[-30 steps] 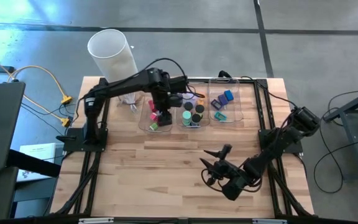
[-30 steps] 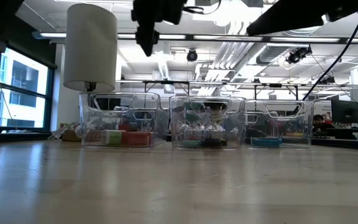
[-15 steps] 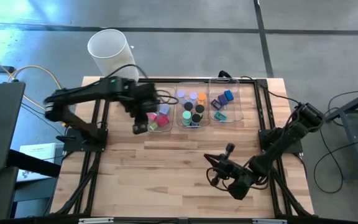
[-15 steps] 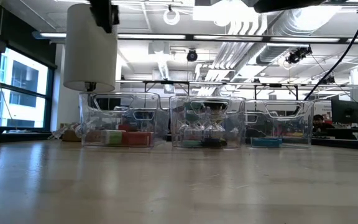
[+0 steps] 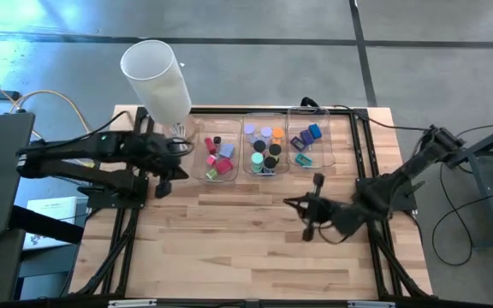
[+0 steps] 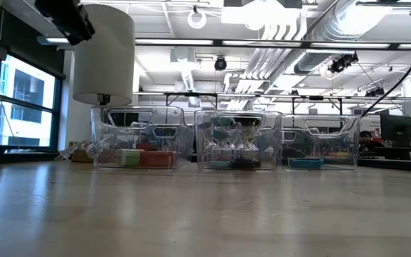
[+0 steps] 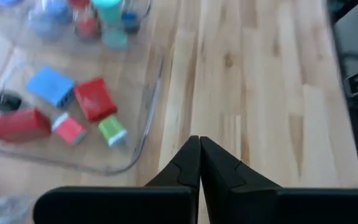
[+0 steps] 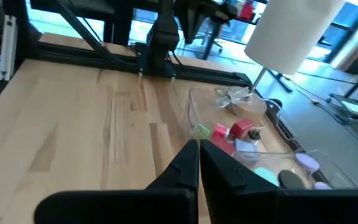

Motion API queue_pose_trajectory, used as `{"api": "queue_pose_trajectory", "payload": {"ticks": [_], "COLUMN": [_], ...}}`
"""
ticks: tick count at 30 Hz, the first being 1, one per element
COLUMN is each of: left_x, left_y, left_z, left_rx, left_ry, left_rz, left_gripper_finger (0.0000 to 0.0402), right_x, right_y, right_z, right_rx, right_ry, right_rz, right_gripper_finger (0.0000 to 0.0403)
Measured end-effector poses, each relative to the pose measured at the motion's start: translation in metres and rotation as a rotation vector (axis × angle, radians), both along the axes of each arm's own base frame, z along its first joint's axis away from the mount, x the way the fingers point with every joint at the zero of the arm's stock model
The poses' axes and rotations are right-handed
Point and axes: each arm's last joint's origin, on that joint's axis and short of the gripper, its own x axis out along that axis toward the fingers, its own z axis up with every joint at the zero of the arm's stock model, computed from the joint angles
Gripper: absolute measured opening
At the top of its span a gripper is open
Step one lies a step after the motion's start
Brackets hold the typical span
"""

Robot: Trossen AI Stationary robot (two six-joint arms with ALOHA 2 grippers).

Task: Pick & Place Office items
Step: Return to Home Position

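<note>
Left wrist view: the left gripper [image 7: 199, 142] is seen empty, fingers together, office items [image 7: 96, 99] lying in trays [image 7: 149, 102] just ahead of it; the right gripper [image 8: 199, 144] is likewise closed. One of the trays could perhaps be clipped by a low swing.

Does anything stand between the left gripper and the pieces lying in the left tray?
Nothing visible does, apart from the clear wall of the left tray itself. The left gripper, shut and empty, hangs over bare table beside that tray, where a red block and the green piece lie. The right gripper moves farther off.
</note>
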Motion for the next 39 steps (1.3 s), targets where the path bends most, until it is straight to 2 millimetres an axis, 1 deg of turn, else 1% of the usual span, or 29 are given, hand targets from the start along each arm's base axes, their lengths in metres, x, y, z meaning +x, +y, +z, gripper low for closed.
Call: {"api": "queue_pose_trajectory", "payload": {"ticks": [2,4,6,8,12,16,19,22,25,28,31,33,35,39], "left_x": [-0.010,-0.019,-0.028,-0.035,-0.048,-0.053,-0.055,-0.058,-0.063,-0.067,-0.069,-0.070,-0.070,-0.067], "left_y": [-0.003,-0.005,-0.006,-0.006,-0.007,-0.007,-0.007,-0.007,-0.007,-0.007,-0.009,-0.009,-0.008,-0.008], "left_z": [-0.006,-0.013,-0.021,-0.027,-0.039,-0.055,-0.068,-0.075,-0.079,-0.081,-0.084,-0.090,-0.099,-0.115], "left_rx": [0.010,0.034,0.059,0.077,0.113,0.126,0.157,0.166,0.176,0.159,0.152,0.155,0.162,0.157], "left_ry": [-0.082,-0.145,-0.191,-0.243,-0.314,-0.368,-0.397,-0.441,-0.474,-0.553,-0.640,-0.649,-0.641,-0.639], "left_rz": [-0.018,-0.032,-0.043,-0.035,-0.041,-0.045,-0.063,-0.065,-0.063,-0.078,-0.119,-0.113,-0.094,-0.085], "left_gripper_finger": [0.0001,0.0001,0.0001,0.0001,0.0001,0.0001,0.0001,0.0001,0.0001,0.0001,0.0001,0.0001,0.0001,0.0001], "right_x": [-0.007,-0.016,-0.028,-0.042,-0.068,-0.088,-0.098,-0.107,-0.112,-0.116,-0.118,-0.120,-0.121,-0.123], "right_y": [-0.011,-0.022,-0.034,-0.048,-0.074,-0.090,-0.099,-0.104,-0.109,-0.114,-0.116,-0.117,-0.117,-0.118], "right_z": [0.010,0.016,0.016,0.015,0.000,-0.028,-0.055,-0.077,-0.097,-0.112,-0.121,-0.125,-0.125,-0.127], "right_rx": [0.015,0.043,0.084,0.146,0.236,0.307,0.346,0.365,0.381,0.387,0.403,0.414,0.421,0.420], "right_ry": [-0.004,-0.014,-0.030,-0.088,-0.206,-0.300,-0.328,-0.367,-0.378,-0.382,-0.393,-0.392,-0.399,-0.375], "right_rz": [0.027,0.072,0.114,0.141,0.164,0.233,0.275,0.334,0.317,0.289,0.289,0.316,0.347,0.343], "right_gripper_finger": [0.0003,0.0003,0.0002,0.0002,0.0002,0.0002,0.0002,0.0002,0.0002,0.0002,0.0002,0.0002,0.0002,0.0002]}}
